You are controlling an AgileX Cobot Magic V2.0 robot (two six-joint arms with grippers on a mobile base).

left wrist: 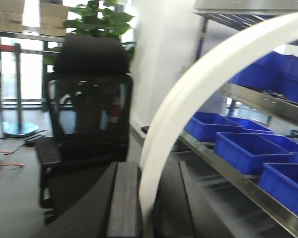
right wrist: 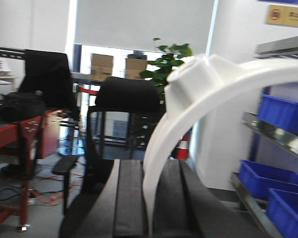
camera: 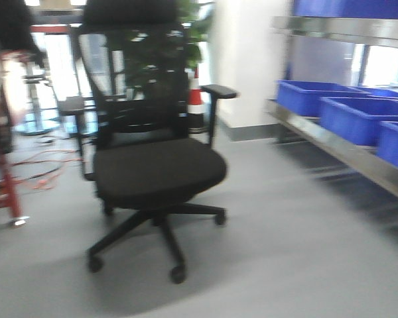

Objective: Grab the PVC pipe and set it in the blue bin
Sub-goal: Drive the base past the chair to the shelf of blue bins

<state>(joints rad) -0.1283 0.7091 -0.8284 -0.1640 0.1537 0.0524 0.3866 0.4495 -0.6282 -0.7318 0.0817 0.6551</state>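
- Progress, as we judge it: the grab looks done and the placing is not. The PVC pipe (left wrist: 188,94) is off any surface, rising as a thin white curve from the left gripper (left wrist: 151,171).
- The left gripper's two dark fingers (left wrist: 125,198) stand on either side of the pipe's lower end, closed on it.
- The right gripper (right wrist: 151,168) is clamped the same way on a different piece, a broader white arc (right wrist: 203,84) with a raised round boss near its top. We take that one as not the task's part.
- What is left: bring the left arm to one of the blue bins (camera: 358,116), lower the pipe inside and let go. No bin we can see holds it.
- The bins sit in a row on a steel shelf rack (camera: 331,142) along the right side, with more on a higher shelf. What lies inside them we cannot make out.
- The floor (camera: 285,252) is plain grey and smooth. A black office chair (camera: 152,165) stands in the middle, left of the rack.
- Farther off are a leafy plant (left wrist: 102,17), a red-and-white traffic cone (camera: 196,99), cardboard boxes (right wrist: 102,62) and bright windows. An orange cable (camera: 46,172) trails on the far left.
- The front view is blurred, so fine detail is lost.
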